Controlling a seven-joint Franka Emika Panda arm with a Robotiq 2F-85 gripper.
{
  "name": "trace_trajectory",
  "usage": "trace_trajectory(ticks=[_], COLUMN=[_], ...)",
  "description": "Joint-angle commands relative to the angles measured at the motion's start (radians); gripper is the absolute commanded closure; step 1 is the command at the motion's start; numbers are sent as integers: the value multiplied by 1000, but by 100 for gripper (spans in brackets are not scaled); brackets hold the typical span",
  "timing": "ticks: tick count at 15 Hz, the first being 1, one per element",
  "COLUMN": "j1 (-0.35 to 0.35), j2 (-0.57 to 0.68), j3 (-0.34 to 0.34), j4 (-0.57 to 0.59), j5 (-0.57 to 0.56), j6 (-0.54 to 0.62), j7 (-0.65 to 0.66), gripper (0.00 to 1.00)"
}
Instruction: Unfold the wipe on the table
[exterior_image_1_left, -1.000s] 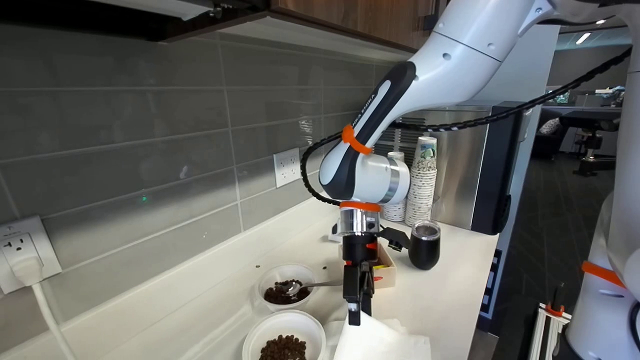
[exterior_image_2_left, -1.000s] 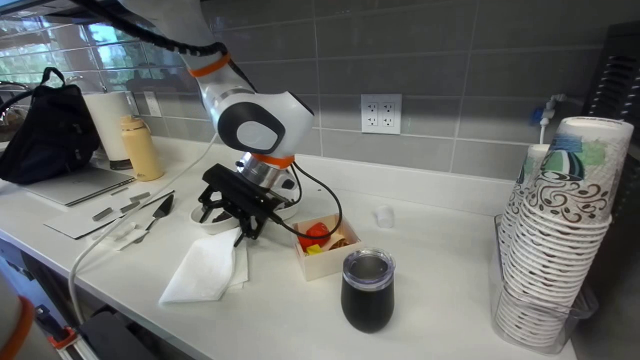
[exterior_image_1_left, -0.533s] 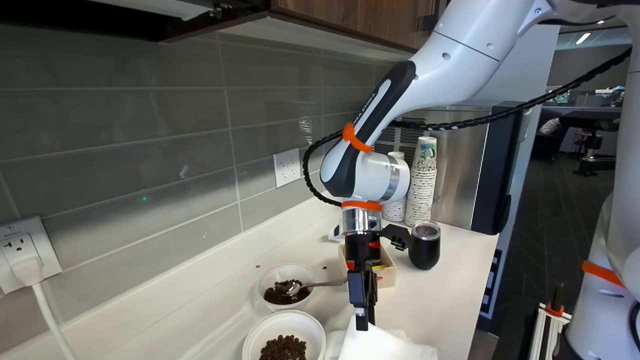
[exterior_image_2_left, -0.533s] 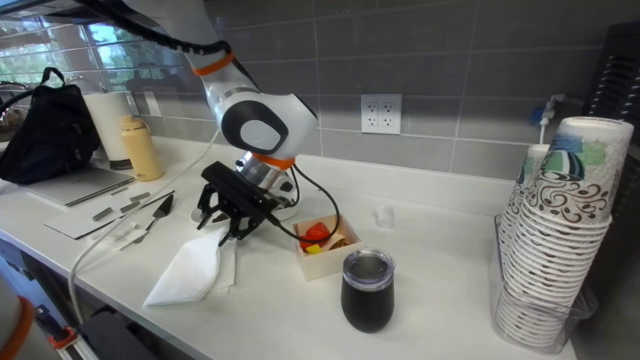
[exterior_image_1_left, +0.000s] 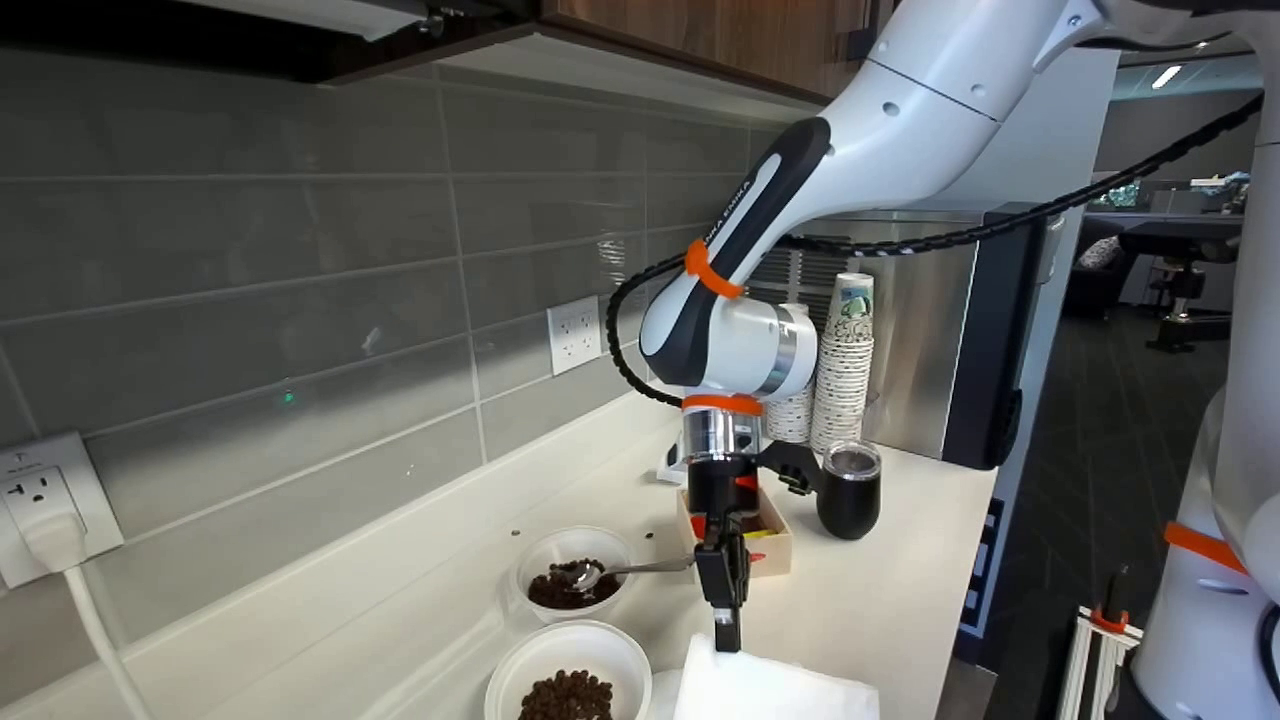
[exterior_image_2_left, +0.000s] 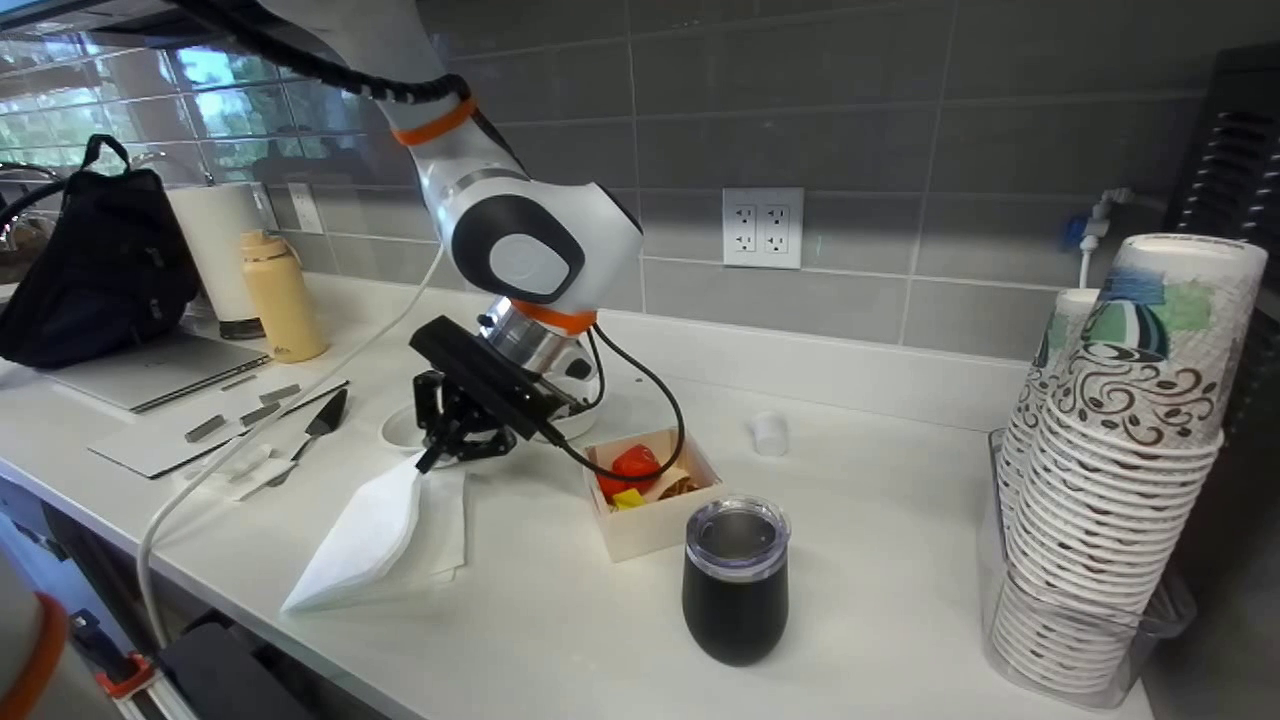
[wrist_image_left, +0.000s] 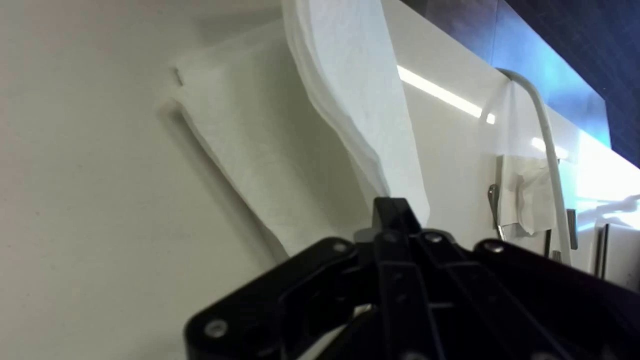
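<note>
On the desk (exterior_image_2_left: 900, 560), near its edge, lies the wipe (exterior_image_2_left: 375, 532), part folded: lower layer flat, upper flap raised and curved. Jaws point down, clenched on the raised edge of the flap; wrist view has them pressed together, flap reaching up to meet them. In an exterior view, a bowl (exterior_image_1_left: 605, 648) of dark balls (exterior_image_1_left: 566, 695) stands just beside the wipe, partly out of frame; beyond it, a second bowl (exterior_image_1_left: 565, 545) holds more balls with a spoon (exterior_image_1_left: 650, 567) resting in them. Box (exterior_image_2_left: 660, 525) and black tumbler (exterior_image_2_left: 737, 612) stand near each other, apart from the wipe; stacked cups (exterior_image_2_left: 1110, 520) well apart.
</note>
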Motion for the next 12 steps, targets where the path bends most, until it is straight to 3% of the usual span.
trace_trajectory(ticks=[1, 6, 12], j1=[-10, -14, 5], j2=[-9, -50, -120], j3=[-8, -22, -30], j4=[16, 26, 65], j5=[10, -19, -190], j6=[-55, -74, -83], j7=[-16, 19, 176], gripper=[100, 100, 100])
